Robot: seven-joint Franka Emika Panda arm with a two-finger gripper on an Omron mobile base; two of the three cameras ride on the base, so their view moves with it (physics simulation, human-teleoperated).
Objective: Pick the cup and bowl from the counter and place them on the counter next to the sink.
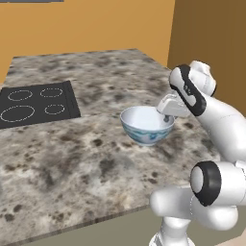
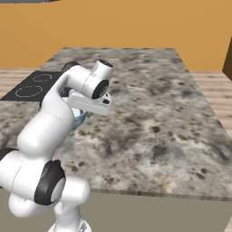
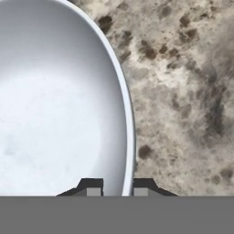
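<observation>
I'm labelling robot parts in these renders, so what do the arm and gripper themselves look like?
The arm is glossy white, built of rounded tubular links, with black bands at the joints. Its hand is a pale boxy block. The gripper ends in two small dark fingertips with lighter grey square pads. No cables are visible.

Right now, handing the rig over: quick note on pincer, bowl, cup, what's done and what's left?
Pincer: closed on the bowl's rim, one finger inside the wall, one outside, at the side nearest the arm.
Bowl: upright on the speckled counter, right of the stovetop; whether it has left the surface is hard to tell.
Cup, sink: nothing to report from these views.
Done: bowl gripped.
Left: carry the bowl to the counter beside the sink, then fetch the cup.
</observation>
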